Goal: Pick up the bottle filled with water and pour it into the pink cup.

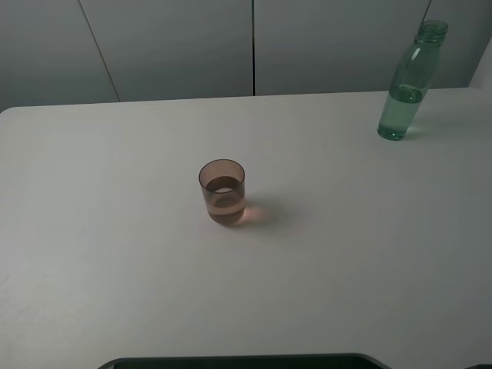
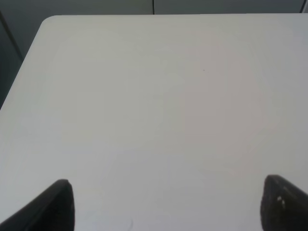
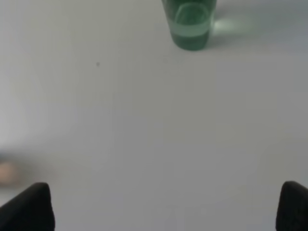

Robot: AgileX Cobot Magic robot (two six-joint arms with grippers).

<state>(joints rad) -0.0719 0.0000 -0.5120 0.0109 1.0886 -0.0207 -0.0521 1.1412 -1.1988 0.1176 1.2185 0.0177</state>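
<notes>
Bottle (image 1: 405, 94) stands upright at the far right of the white table (image 1: 115, 269), near the back edge, no cap, green-tinted, water filling roughly the lower third. Pink cup (image 1: 222, 191) sits upright near the middle, well apart from the bottle, w/ some liquid already showing in its lower part.

Neither arm shows in the high view. Left gripper (image 2: 166, 204) hangs over bare tabletop, jaws spread wide w/ nothing between them. Right gripper (image 3: 166, 207) is likewise spread and empty, pointed toward the bottle's base (image 3: 190, 26), which is some way ahead of it, not touching.

Handling, as I'd judge it: bottle looks like thin clear plastic or glass, can't tell which. Smooth wall, so prob. a bit slippery. Partly filled means weight sits low and water will slosh when it tips. Tall and slim, so a nudge high on the neck could topple it. Best hold is on the straight body, about mid-height or just above the water line, jaws square across the width; avoid the narrow ribbed neck. If it's soft plastic, a hard squeeze may dent it. Right arm is the closer one. Cup is small and light, could skid if bumped, and its mouth is narrow, so the pour needs care.
</notes>
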